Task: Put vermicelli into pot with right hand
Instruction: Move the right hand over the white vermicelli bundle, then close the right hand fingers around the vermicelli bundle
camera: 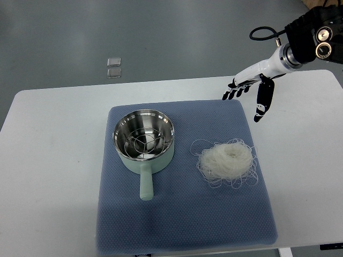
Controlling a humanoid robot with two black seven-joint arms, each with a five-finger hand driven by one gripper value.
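Note:
A loose nest of white vermicelli [226, 161] lies on the blue mat [182, 219], right of centre. To its left stands a pale green pot [143, 140] with a shiny steel inside and a rack in it, its handle pointing toward the near edge. My right hand [249, 93] hovers above the mat's far right corner, well behind the vermicelli, with white palm and black fingers spread and holding nothing. Its arm comes in from the upper right. The left arm does not show.
The mat lies on a white table [48, 160]. Two small clear squares [113, 67] lie on the grey floor beyond the table's far edge. A black cable loops by my right wrist [263, 33].

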